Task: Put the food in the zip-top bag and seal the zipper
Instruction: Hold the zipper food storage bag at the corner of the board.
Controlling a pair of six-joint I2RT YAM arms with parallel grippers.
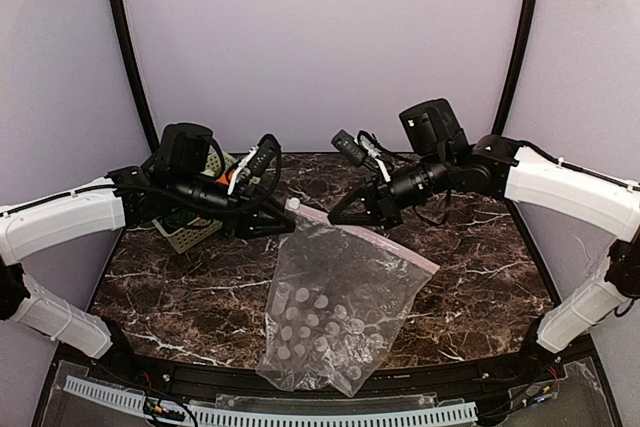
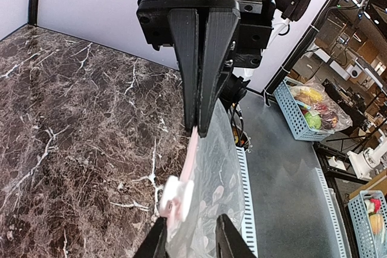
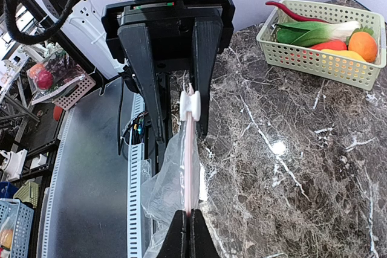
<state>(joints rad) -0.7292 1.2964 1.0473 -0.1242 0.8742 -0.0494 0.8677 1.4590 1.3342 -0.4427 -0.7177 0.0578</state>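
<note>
1. Not yet bagged: food point(image 3: 314, 33) heaped in the basket point(image 3: 314, 67), behind the left fingers point(image 3: 147, 64), on the side away from the right fingers point(image 2: 184, 64) and well apart from both pairs.
2. Right fingers: clenched on the zipper point(image 3: 188, 173), pinching the pink strip flat between the tips.
3. Left fingers: released, parted astride the white slider point(image 3: 190, 104). Slider close against one finger, a clear gap at the other, no clamp to be seen.
4. Zip-top bag point(image 1: 330, 307): top edge strung between the two pairs of fingers and raised. Body hanging below them and spreading over the surface point(image 3: 290, 167) on the near side.
5. Judged very early: only the bag taken in hand so far. Left to do: open the mouth, carry each piece across from the basket, press or run the zipper shut.
6. Hard to make out:
   - Mouth open or sealed: cannot tell, strip seen edge-on from both wrists.
   - Bag interior: only pale dots showing, nothing coloured visible inside.
   - Basket: largely hidden behind the left arm from above, cut by the frame edge from the right wrist.
   - Number of pieces: unsure, lower ones masked by the lattice wall.
</note>
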